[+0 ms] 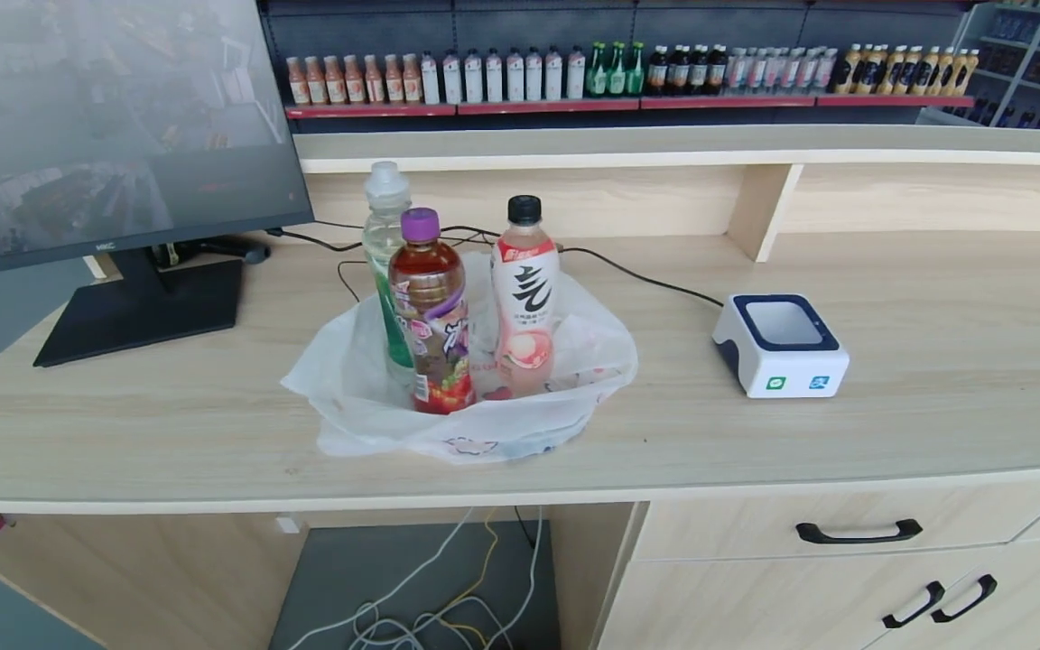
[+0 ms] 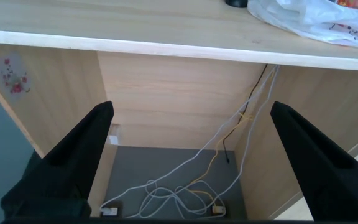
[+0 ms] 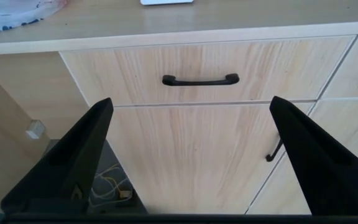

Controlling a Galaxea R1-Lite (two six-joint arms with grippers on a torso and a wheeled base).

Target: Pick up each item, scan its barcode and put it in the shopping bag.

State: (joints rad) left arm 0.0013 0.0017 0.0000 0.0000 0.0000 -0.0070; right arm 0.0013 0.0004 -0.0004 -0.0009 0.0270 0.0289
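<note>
The three bottles stand upright inside the shopping bag, with the scanner to the right of the bag. The bag is limp, so I judge a careless brush could topple the tall bottles. The left gripper and right gripper are a little higher than the counter top, jaws wide and empty.

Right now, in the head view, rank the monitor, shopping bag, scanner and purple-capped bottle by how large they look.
1. monitor, largest by far, though cut off at the picture's edge.
2. shopping bag.
3. purple-capped bottle and scanner: the bottle is taller and the scanner wider, and they cover similar areas, so I won't rank them.
</note>
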